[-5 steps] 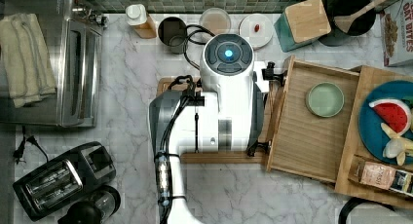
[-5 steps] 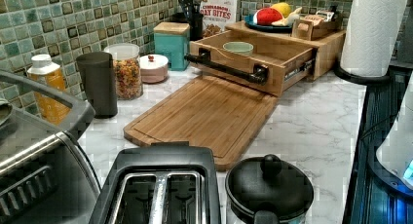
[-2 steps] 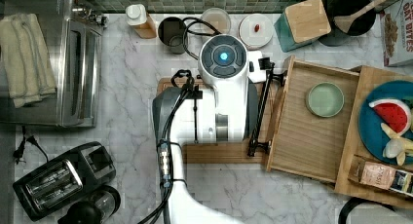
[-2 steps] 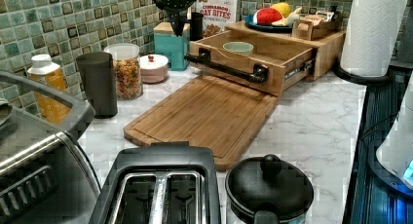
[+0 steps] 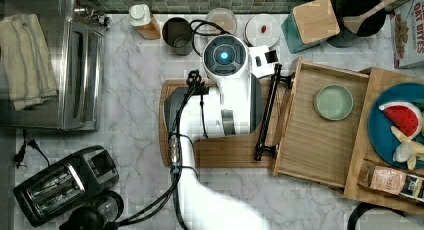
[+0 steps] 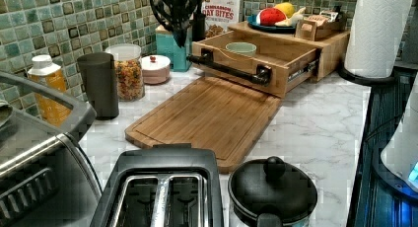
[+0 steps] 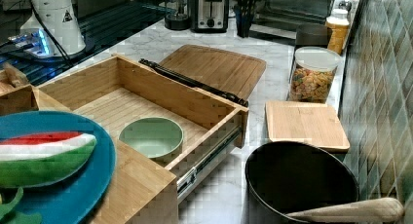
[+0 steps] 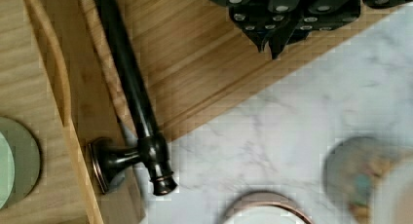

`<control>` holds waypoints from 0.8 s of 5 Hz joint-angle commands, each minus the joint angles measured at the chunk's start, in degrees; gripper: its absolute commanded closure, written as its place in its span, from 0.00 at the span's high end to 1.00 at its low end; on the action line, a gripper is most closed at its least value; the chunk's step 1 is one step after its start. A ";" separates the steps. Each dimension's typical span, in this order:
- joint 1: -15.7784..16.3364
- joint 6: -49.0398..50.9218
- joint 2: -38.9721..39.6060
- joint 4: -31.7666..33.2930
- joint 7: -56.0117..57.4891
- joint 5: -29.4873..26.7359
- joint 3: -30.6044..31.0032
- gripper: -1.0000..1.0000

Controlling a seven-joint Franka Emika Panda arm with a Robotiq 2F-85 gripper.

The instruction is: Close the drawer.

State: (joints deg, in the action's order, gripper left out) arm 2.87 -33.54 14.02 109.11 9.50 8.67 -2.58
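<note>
Above cutting board (image 6: 207, 116) edge, end effector (image 8: 272, 41) closed, empty, beside open drawer (image 5: 320, 135) handle (image 8: 127, 83).

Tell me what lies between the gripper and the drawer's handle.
Nothing: in the wrist view, bare cutting board separates the gripper from the drawer's black bar handle.
</note>
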 commanded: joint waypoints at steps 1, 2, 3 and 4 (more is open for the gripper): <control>-2.69 -4.44 3.27 0.95 9.38 0.61 -0.19 0.00; -2.52 -10.06 1.52 5.33 8.88 1.44 -1.01 0.00; -2.71 -8.75 1.49 5.15 9.48 1.94 -1.54 0.00; -3.68 -8.27 3.40 4.08 12.14 2.67 -2.33 0.00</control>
State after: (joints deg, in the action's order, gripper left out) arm 1.62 -42.19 19.77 115.60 17.77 9.57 -2.35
